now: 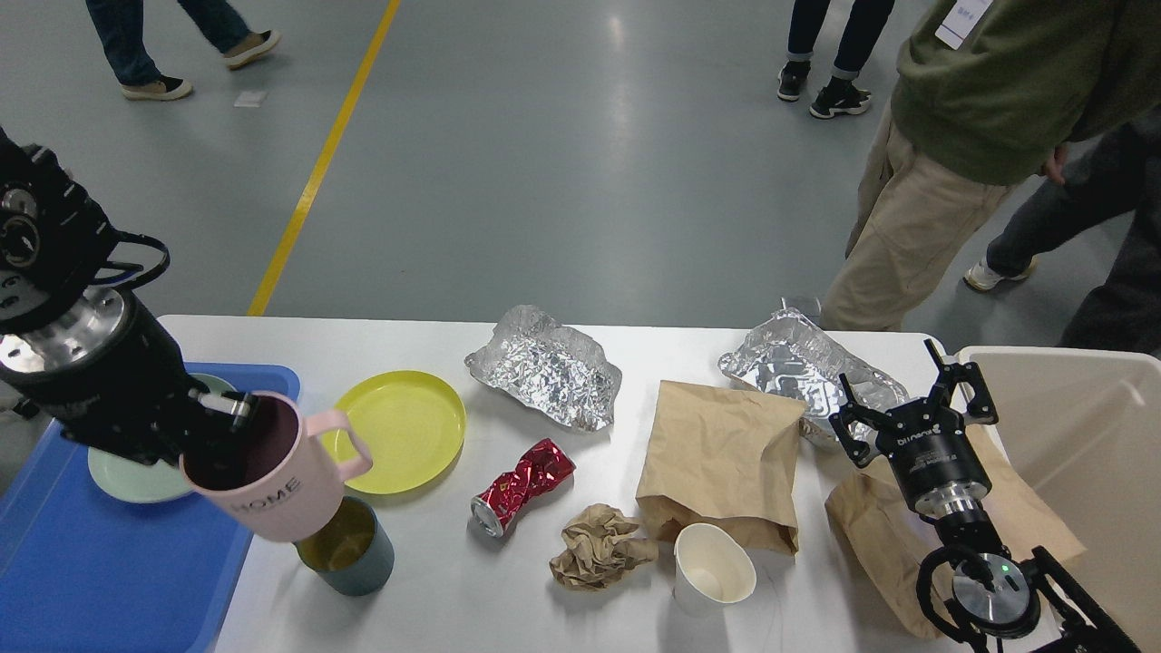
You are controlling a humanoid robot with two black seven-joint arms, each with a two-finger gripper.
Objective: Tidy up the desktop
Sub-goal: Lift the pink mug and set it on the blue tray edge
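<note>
The white desktop [435, 599] carries dishes on the left and litter on the right. My left gripper [222, 413] is shut on the rim of a pink mug [272, 481] marked HOME, held in the air and tilted above a dark teal mug [349, 549]. A yellow plate [399, 431] lies behind them. At the right, my right gripper [912, 399] stands open above a brown paper bag [875, 531], with nothing between its fingers.
A blue tray [100, 562] at the left holds a pale green plate [127, 476]. Two crumpled foil pieces [544, 367] [803, 363], a crushed red can [524, 485], a paper wad [603, 549], a white paper cup [714, 567] and a large paper bag [721, 462] lie about. A beige bin [1088, 453] stands at the right. People stand beyond the table.
</note>
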